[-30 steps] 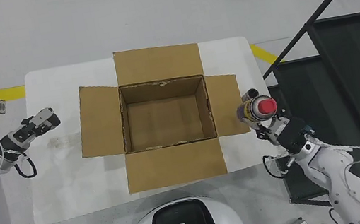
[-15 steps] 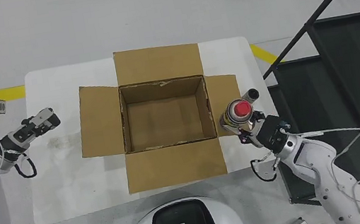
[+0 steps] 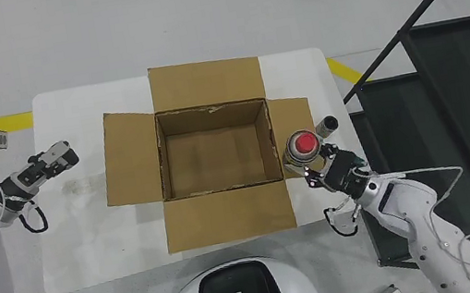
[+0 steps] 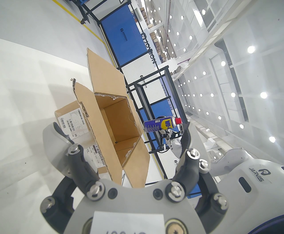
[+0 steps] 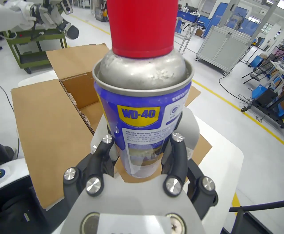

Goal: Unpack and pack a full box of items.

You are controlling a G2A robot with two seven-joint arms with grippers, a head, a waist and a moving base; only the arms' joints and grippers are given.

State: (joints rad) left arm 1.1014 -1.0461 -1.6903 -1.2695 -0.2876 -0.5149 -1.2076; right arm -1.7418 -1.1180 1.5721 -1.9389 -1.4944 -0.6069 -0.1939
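1. The spray can (image 3: 300, 145) is hanging upright above the right flap of the cardboard box (image 3: 206, 84), just beside its opening.
2. The next move is likely calling for carrying it clear over the wall, then lowering it level.
3. The right pincer (image 5: 143, 141) is clamping the can's lower body.
4. The left pincer (image 3: 64, 157) is hovering with its jaws spread over the left part of the table (image 3: 91, 236), well apart from the box.

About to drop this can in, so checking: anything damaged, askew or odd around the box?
Only minor wear: the box has a torn, ragged top rim, and the spray can, held upright in the right gripper, has a scuffed, whitish shoulder. Nothing spilled.
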